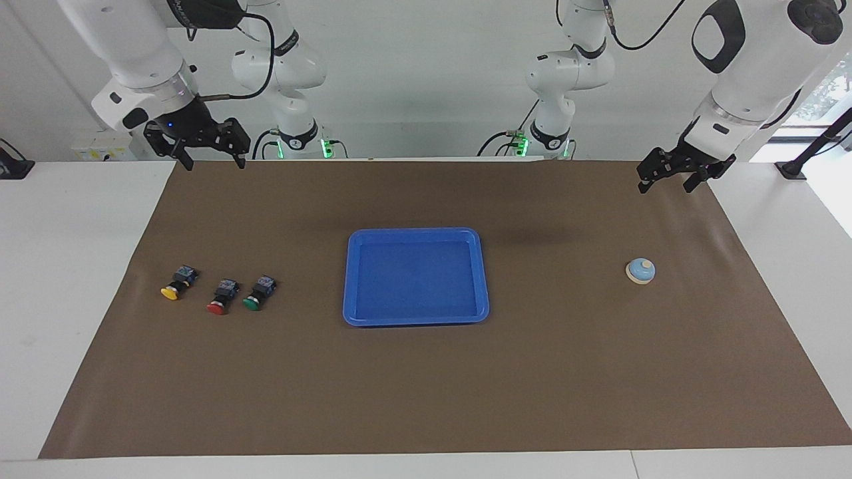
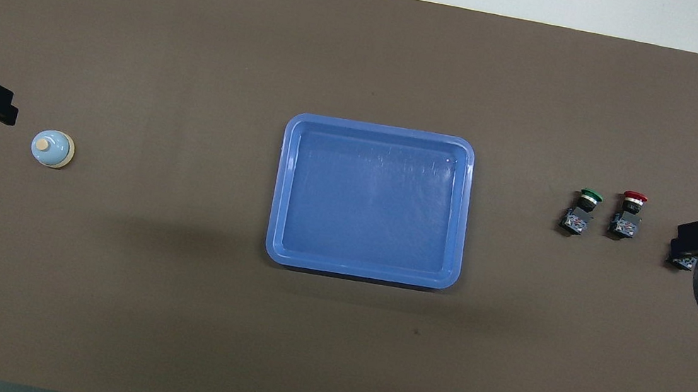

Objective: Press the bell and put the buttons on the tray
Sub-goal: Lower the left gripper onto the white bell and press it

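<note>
- Bright-blue rectangular plastic tray (image 1: 416,319): mid-desk, bare.
- Light-blue domed bell (image 1: 640,271): toward the left arm's end.
- Yellow (image 1: 177,282), red (image 1: 223,296), green (image 1: 259,293) mushroom-capped buttons: toward the right arm's end.
- Left gripper (image 1: 667,181), right gripper (image 1: 213,158): raised, open, empty.

Robotics lab, two white arms (image 1: 286,73) mounted at a brown-matted table (image 1: 426,399)

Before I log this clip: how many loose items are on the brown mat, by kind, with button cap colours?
Buttons: 3, namely yellow button, red button, green button
Bell: 1
Tray: 1
Total: 5, all lying on the mat, none in the tray
</note>
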You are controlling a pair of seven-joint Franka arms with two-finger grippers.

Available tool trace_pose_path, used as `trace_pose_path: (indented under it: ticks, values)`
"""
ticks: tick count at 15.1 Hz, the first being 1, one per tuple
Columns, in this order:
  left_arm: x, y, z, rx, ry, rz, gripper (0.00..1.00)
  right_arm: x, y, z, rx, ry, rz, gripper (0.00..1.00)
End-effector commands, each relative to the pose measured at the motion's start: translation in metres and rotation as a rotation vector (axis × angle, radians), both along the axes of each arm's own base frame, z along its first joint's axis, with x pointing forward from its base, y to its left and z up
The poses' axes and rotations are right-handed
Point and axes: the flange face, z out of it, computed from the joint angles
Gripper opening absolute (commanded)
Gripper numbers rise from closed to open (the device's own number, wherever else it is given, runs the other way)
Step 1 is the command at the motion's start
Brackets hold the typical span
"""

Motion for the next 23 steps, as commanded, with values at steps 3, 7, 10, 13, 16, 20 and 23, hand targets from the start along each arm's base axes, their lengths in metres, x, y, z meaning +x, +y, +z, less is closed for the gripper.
trace_pose_path:
  ticks: [3,7,10,13,16,20,23]
  values:
    - [-0.003,0.005,0.003,-0.014,-0.013,0.015,1.0,-0.006,-0.005,0.001,-0.004,0.004,0.019,1.0]
    - [0.001,0.008,0.003,-0.015,-0.043,0.05,1.0,-0.006,-0.005,0.001,-0.004,0.005,0.019,1.0]
    - [-0.001,0.013,-0.005,-0.005,-0.029,0.054,0.35,-0.005,-0.005,0.001,-0.004,0.004,0.019,1.0]
    - [-0.003,0.048,-0.032,0.043,0.011,0.102,0.0,-0.006,-0.005,0.001,-0.004,0.004,0.019,1.0]
    - [-0.001,0.084,-0.079,0.04,-0.01,0.096,0.0,-0.006,-0.005,0.001,-0.004,0.005,0.019,1.0]
    - [0.018,0.1,-0.145,0.03,0.008,0.103,0.0,-0.006,-0.005,0.001,-0.004,0.005,0.019,1.0]
    - [0.016,0.097,-0.18,0.031,-0.023,0.099,0.0,-0.006,-0.005,0.001,-0.004,0.005,0.019,1.0]
